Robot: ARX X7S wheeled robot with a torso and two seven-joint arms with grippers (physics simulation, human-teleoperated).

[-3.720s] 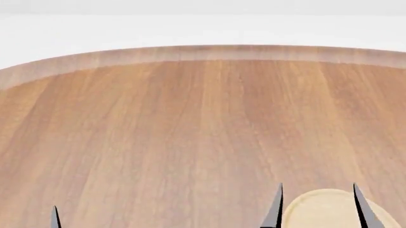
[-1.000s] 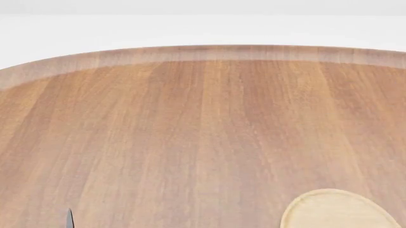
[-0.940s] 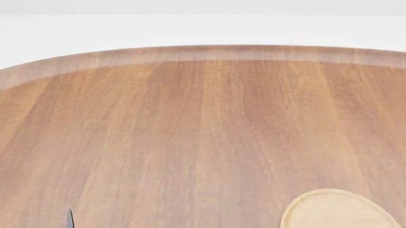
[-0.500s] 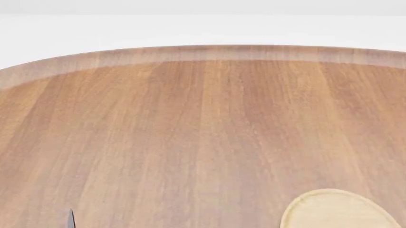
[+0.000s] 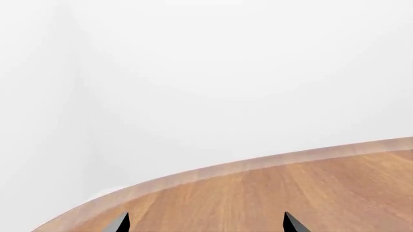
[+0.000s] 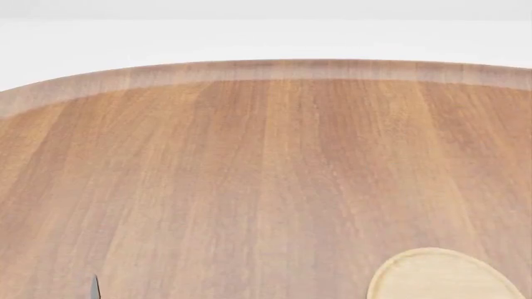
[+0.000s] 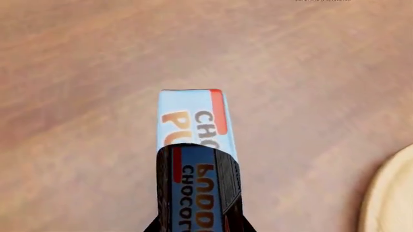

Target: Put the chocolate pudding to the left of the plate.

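My right gripper [image 7: 199, 222] shows only in its own wrist view, where one glossy dark finger [image 7: 199, 188] lies over the near end of the chocolate pudding [image 7: 190, 118] and mirrors its lettering; the second finger is out of sight, so I cannot tell whether my jaws are clenched on the carton or released. The pudding shows its light blue top with the red edge and orange letters, above the brown wooden table [image 7: 84, 63]; whether it touches the wood I cannot tell. The rim of the plate [image 7: 390, 198] curves in at the edge of that view, near the carton but apart from it. From my head, the plate [image 6: 437, 274] sits at the lower right of the table [image 6: 266, 174], and neither the pudding nor my right gripper shows there. My left gripper [image 5: 206, 224] has its jaws spread wide with nothing between the two dark fingertips [image 5: 121, 223], hovering at the near left of the table.
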